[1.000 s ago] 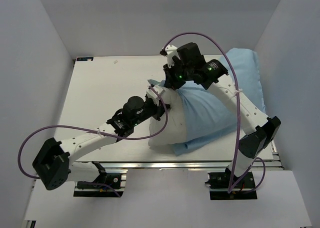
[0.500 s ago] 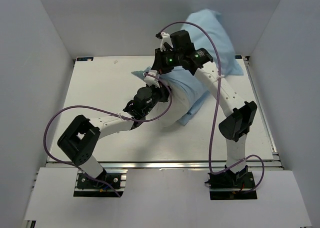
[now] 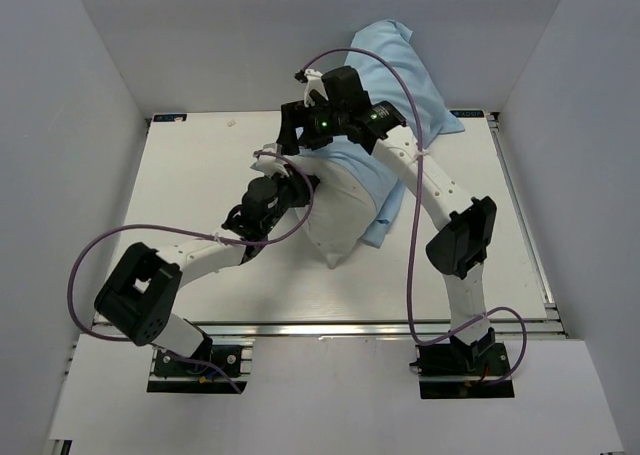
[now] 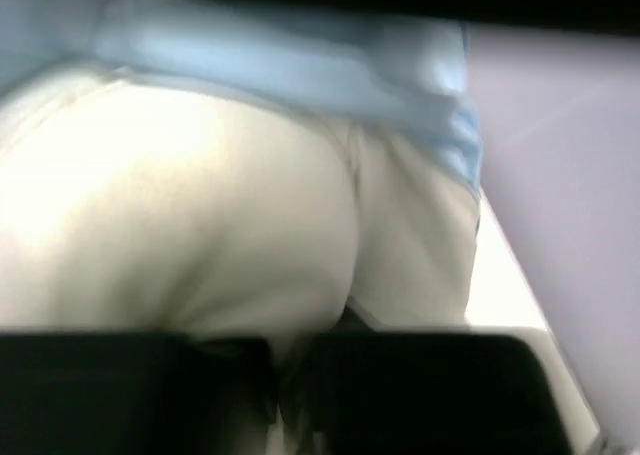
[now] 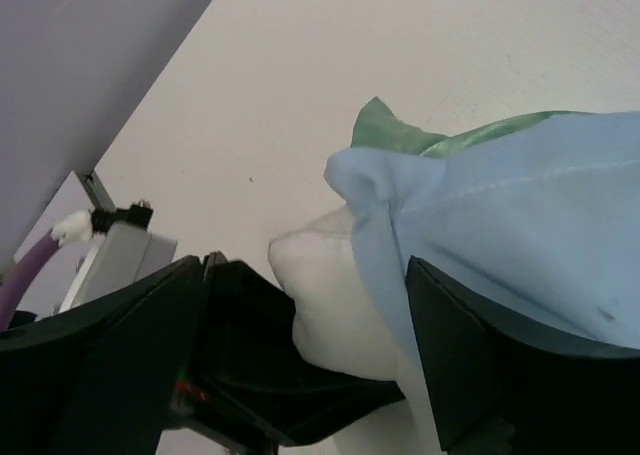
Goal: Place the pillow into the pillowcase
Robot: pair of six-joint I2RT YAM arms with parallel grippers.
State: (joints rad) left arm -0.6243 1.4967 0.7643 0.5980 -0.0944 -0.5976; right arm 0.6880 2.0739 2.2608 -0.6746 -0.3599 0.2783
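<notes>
Top external view: the pillow [image 3: 338,215] sits partly inside the pillowcase [image 3: 405,70], its far end hidden. Left gripper [image 3: 285,183] pinches white pillow cloth, blurred close up. Right gripper [image 3: 297,145], just beyond, stands wide around the case's edge.

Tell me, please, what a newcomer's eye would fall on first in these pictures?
The light blue pillowcase stands out, heaped at the far edge of the table, partly over the white pillow at mid-table. The left end effector pinches the pillow's far-left corner, and the right end effector hangs open just beyond it.
</notes>
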